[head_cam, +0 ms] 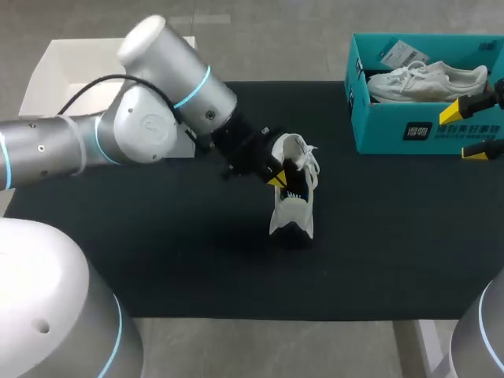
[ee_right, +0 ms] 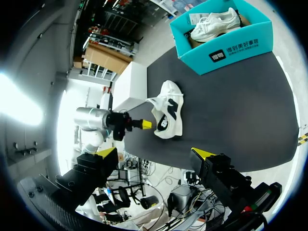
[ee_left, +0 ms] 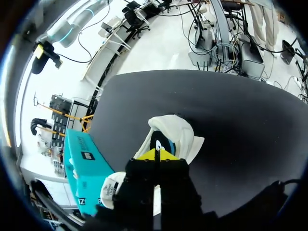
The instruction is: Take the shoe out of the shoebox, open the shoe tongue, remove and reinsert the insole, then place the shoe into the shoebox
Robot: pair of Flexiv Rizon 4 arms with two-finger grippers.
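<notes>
Partly behind left gripper point(head_cam: 276, 179): shoe point(head_cam: 295, 209) opening.

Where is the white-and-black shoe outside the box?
Head view: the white-and-black shoe sits mid-table on the black mat, at the left gripper, left of the teal cardboard shoebox.

The shoe point(head_cam: 293, 189) shows white with black patches on the black table mat point(head_cam: 157, 252), the shoebox point(head_cam: 378, 130) is teal with a black, white-printed label, the second shoe point(head_cam: 425, 81) is white too, and the silver left arm point(head_cam: 150, 118) flashes light-blue rings, the left gripper point(head_cam: 277, 179) yellow-tipped.
</notes>
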